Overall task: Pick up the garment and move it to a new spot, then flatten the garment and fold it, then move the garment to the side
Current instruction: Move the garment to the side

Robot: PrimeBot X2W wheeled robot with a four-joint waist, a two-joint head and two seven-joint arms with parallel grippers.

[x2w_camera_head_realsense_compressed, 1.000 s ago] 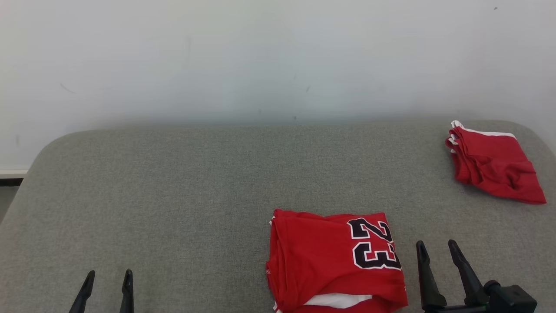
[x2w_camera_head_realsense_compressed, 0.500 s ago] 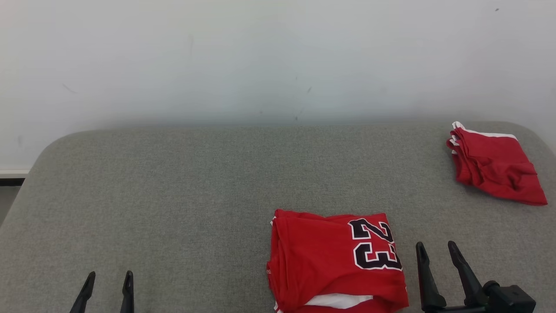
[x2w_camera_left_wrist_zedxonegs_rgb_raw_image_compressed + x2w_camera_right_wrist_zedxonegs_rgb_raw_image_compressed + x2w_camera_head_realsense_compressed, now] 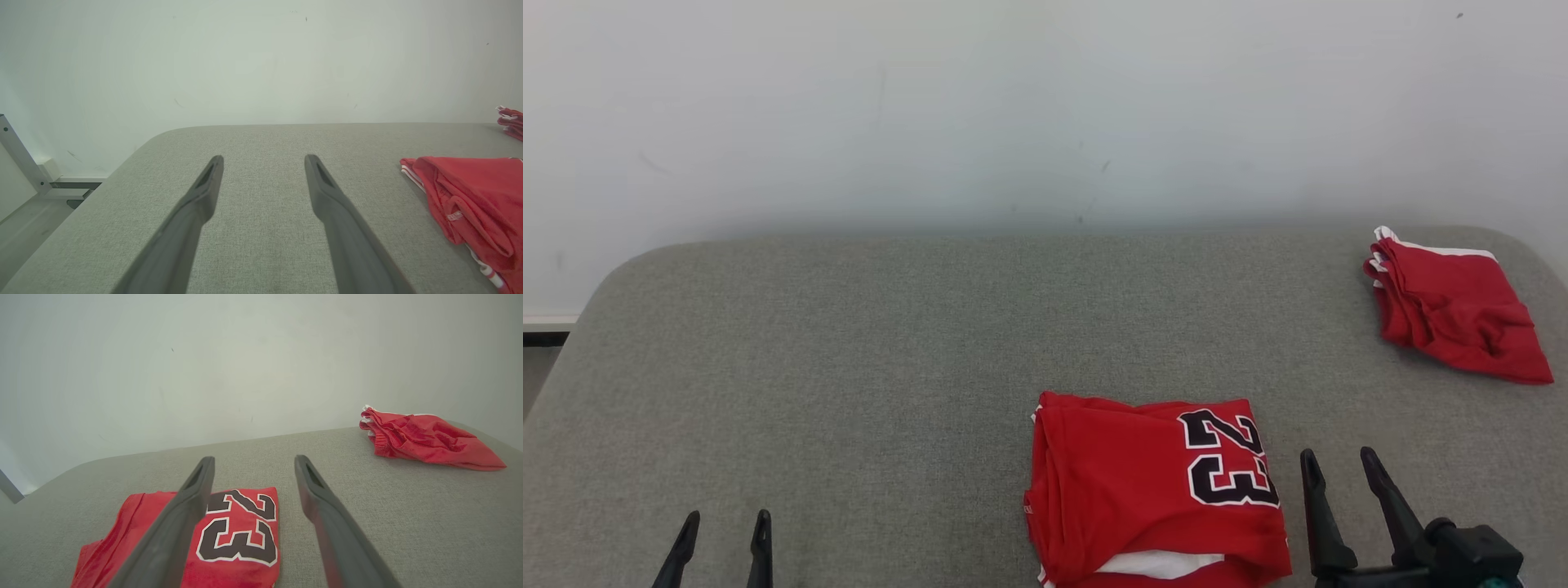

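Head view, garment (image 3: pixel 1152 490): red jersey folded into a rough rectangle, black "23" facing up, lying on the grey padded surface (image 3: pixel 849 367) near its front edge, right of centre.
Head view, right gripper (image 3: pixel 1338 453): just beside the garment's right edge, jaws apart with nothing between them, clear of the cloth.
Head view, left gripper (image 3: pixel 728 516): lower left, well apart from the garment, jaws apart and empty.
Head view, red bundle (image 3: pixel 1454 314): folded cloth with white trim at the far right corner, well apart from the garment.
Left wrist view, jaws: spread over bare grey surface; the garment's layered edge lies off to the right, clear of them.
Right wrist view, jaws: spread wide; one crosses in front of the "23", the other shows over bare surface; the red bundle sits far right, by the pale wall (image 3: pixel 1013 106).
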